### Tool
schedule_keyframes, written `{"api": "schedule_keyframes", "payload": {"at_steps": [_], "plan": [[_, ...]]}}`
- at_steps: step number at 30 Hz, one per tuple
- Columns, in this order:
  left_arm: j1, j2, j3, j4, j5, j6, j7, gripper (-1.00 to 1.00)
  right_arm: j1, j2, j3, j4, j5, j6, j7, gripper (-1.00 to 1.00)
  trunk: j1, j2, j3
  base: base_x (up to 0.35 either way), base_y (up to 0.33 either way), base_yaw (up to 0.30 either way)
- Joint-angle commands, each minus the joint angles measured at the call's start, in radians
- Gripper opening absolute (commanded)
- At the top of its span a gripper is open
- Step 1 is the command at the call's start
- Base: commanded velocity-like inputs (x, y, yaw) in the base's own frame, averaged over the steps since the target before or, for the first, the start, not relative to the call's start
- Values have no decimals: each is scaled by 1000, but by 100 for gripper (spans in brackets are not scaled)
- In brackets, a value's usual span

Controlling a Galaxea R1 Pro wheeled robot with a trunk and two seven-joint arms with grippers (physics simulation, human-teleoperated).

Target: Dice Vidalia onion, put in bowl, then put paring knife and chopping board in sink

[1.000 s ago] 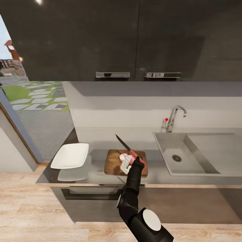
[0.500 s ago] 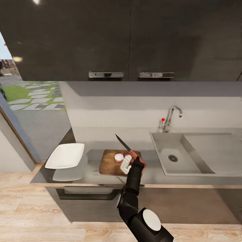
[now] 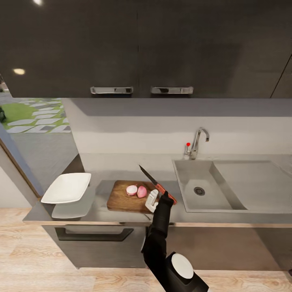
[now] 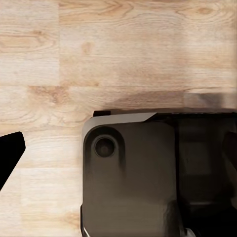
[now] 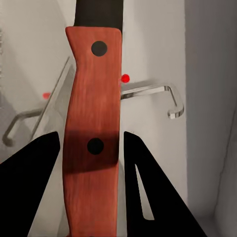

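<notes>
Now halved Vidalia onion near chopping board middle.

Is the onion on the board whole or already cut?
Cut in two: the Vidalia onion lies as two halves on the chopping board, one pale face showing.

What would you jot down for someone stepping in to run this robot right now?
Right gripper: shut on the paring knife, blade raised over the chopping board.
Left gripper: I can't tell its state; its wrist camera faces the wooden floor.
Vidalia onion: out of the sink, on the board in two halves.
Bowl: empty, on the countertop on the board's far side from the sink.
Left: dice, fill the bowl, put knife and board into the sink.
</notes>
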Motion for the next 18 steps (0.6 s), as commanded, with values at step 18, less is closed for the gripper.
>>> {"api": "schedule_keyframes", "payload": {"at_steps": [18], "plan": [[0,0,-2,-1,2,-1,1,100,-1,0,5,77,-55,2,-6,-100,1,-2,-2,0,-3,0]]}}
